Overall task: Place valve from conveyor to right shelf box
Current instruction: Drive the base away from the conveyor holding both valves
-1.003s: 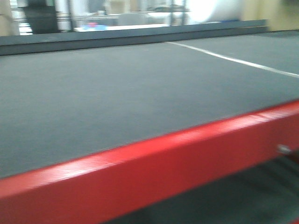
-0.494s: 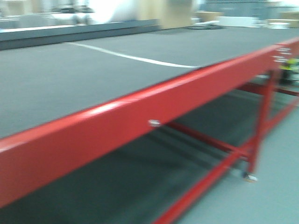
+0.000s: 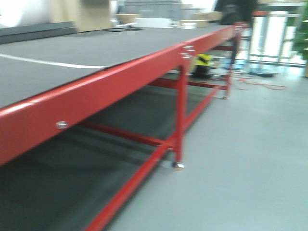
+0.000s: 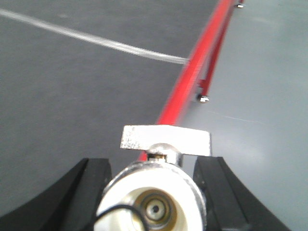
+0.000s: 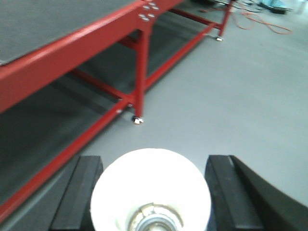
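In the left wrist view a metal valve (image 4: 154, 202) with a white end cap and a flat silver handle (image 4: 165, 140) sits between the black fingers (image 4: 91, 187) of my left gripper (image 4: 153, 166), which is shut on it. In the right wrist view my right gripper (image 5: 154, 161) is shut on a second round white-capped valve (image 5: 151, 187), seen end on, over the grey floor. Neither gripper shows in the front view. The shelf is out of view.
A long red-framed conveyor (image 3: 120, 72) with a dark grey top and a white line (image 3: 48, 62) runs along the left. Its leg (image 3: 180, 120) stands on the grey floor (image 3: 240, 159). An orange cable (image 3: 260, 85) and clutter lie at the far end.
The front view has swung to the right. The conveyor top has slid off to the left, and the conveyor's legs, the floor and the far end of the room now show.
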`<state>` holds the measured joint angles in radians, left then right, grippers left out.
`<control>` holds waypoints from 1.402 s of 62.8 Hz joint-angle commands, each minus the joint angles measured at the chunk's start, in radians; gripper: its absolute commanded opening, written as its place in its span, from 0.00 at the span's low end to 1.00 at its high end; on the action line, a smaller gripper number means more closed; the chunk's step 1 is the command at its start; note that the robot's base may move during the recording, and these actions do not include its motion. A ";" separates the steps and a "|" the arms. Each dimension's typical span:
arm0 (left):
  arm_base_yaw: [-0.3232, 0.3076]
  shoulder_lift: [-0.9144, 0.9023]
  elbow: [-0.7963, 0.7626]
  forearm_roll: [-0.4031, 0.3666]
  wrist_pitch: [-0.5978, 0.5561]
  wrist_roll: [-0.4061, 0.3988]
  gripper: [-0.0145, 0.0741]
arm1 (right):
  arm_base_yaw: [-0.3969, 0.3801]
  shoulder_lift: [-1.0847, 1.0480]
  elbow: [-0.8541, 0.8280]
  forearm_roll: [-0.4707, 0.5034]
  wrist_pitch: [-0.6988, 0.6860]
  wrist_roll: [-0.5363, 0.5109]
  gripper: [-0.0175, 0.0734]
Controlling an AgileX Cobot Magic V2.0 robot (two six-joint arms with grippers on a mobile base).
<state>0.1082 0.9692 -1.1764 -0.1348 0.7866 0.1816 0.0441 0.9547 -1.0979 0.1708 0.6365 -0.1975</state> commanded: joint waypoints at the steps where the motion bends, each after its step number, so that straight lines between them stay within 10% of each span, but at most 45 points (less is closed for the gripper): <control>1: -0.005 -0.007 -0.015 -0.011 -0.050 -0.006 0.04 | 0.000 -0.012 -0.019 -0.003 -0.077 -0.005 0.02; 88: -0.005 -0.007 -0.015 -0.011 -0.050 -0.006 0.04 | 0.000 -0.012 -0.019 -0.003 -0.077 -0.005 0.02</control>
<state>0.1082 0.9692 -1.1764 -0.1348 0.7866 0.1816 0.0441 0.9547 -1.0979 0.1708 0.6365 -0.1975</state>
